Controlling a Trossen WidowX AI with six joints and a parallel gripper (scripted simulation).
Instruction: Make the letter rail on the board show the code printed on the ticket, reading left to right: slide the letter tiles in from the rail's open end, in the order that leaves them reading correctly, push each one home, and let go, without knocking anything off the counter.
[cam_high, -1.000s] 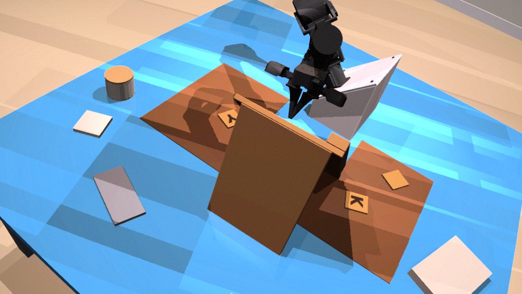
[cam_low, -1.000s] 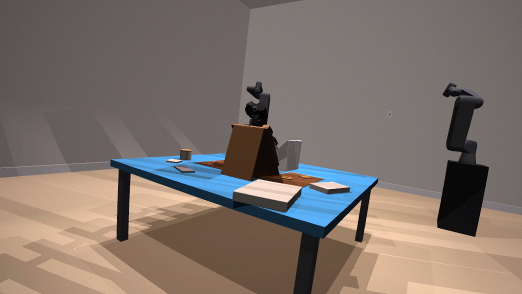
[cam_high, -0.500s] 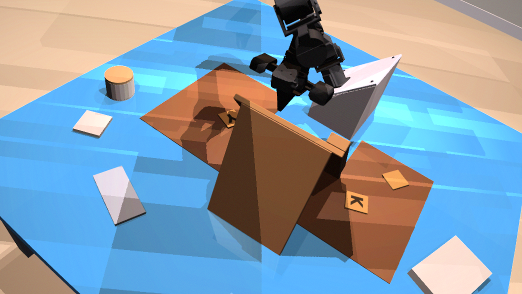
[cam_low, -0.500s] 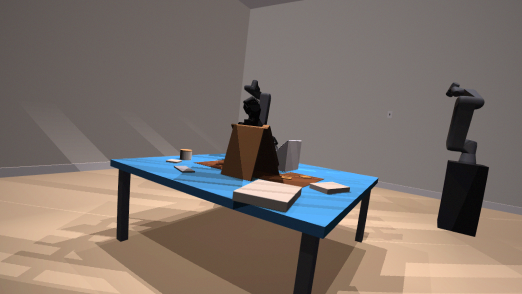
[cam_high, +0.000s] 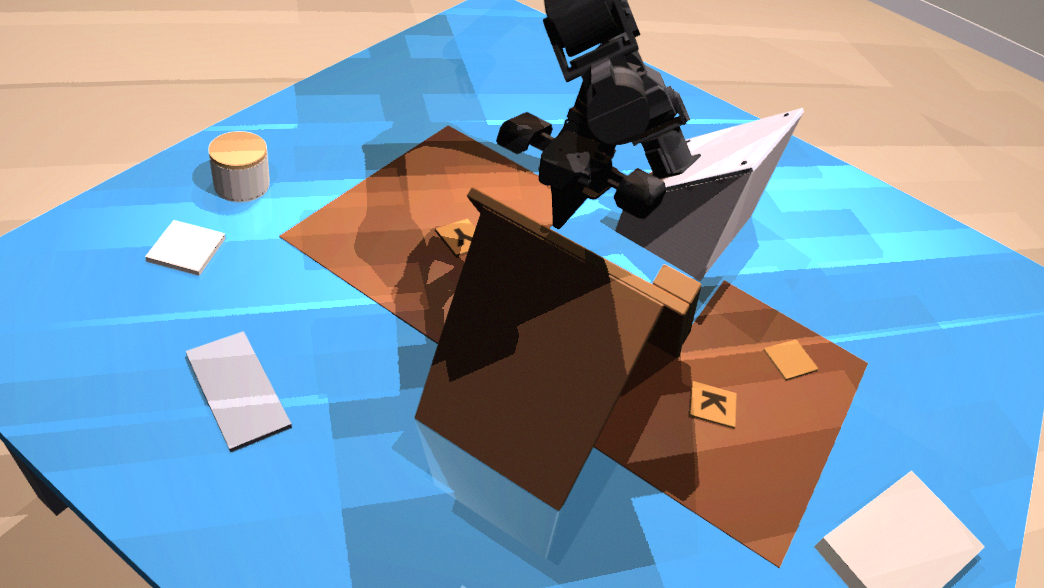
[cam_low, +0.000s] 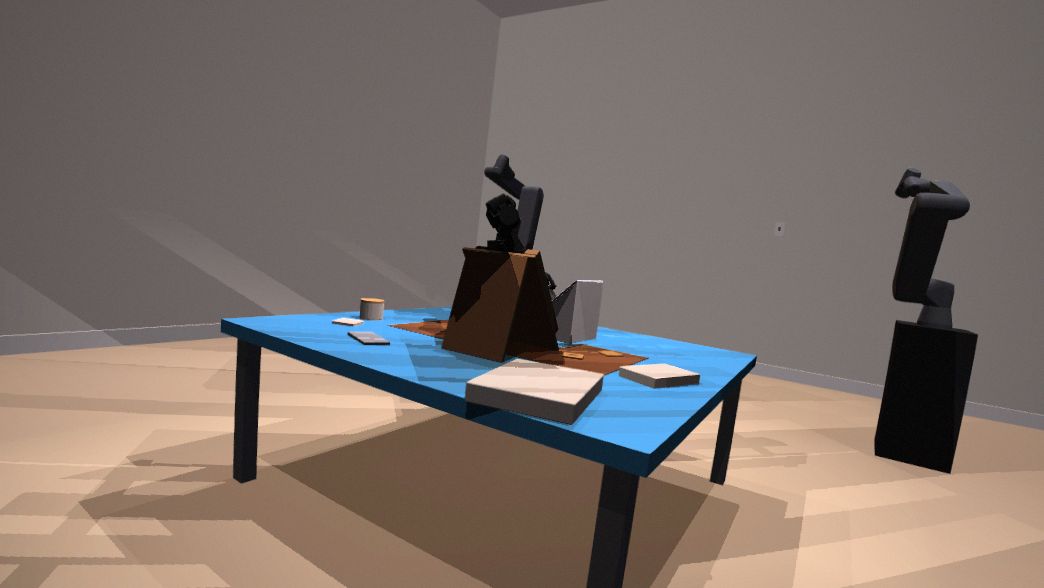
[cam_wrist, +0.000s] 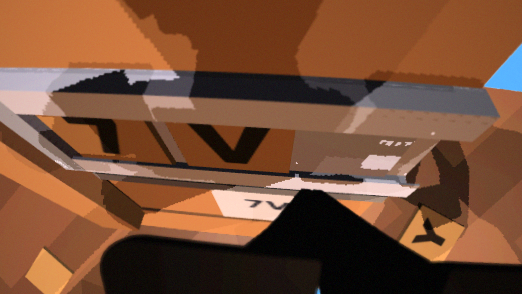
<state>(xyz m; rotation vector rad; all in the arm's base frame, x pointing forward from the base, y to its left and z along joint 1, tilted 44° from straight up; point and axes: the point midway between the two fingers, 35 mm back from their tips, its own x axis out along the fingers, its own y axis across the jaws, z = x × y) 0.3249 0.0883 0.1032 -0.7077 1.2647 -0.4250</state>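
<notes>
The board (cam_high: 540, 379) (cam_low: 478, 306) stands tilted, its back to the top and exterior views. In the wrist view its pale letter rail (cam_wrist: 250, 112) holds a 7 tile (cam_wrist: 87, 140) at left and a V tile (cam_wrist: 232, 150) right of it, a narrow gap between them; the rail right of the V is bare. The ticket (cam_wrist: 230, 204) below reads 7V, the rest hidden by my fingers. My gripper (cam_high: 559, 222) (cam_wrist: 309, 199) is shut and empty, in front of the rail's lower bar. A Y tile (cam_high: 454, 237) (cam_wrist: 430, 232), a K tile (cam_high: 713, 403) and a plain tile (cam_high: 790, 359) (cam_wrist: 49, 271) lie on the mat.
The brown mat (cam_high: 767, 474) spreads on both sides of the board. A grey wedge (cam_high: 715, 197) (cam_low: 584, 310) stands close beside the arm. A round canister (cam_high: 239, 175) (cam_low: 371, 310), a white square (cam_high: 185, 246), a grey slab (cam_high: 237, 390) and a pale block (cam_high: 905, 533) (cam_low: 658, 373) lie around.
</notes>
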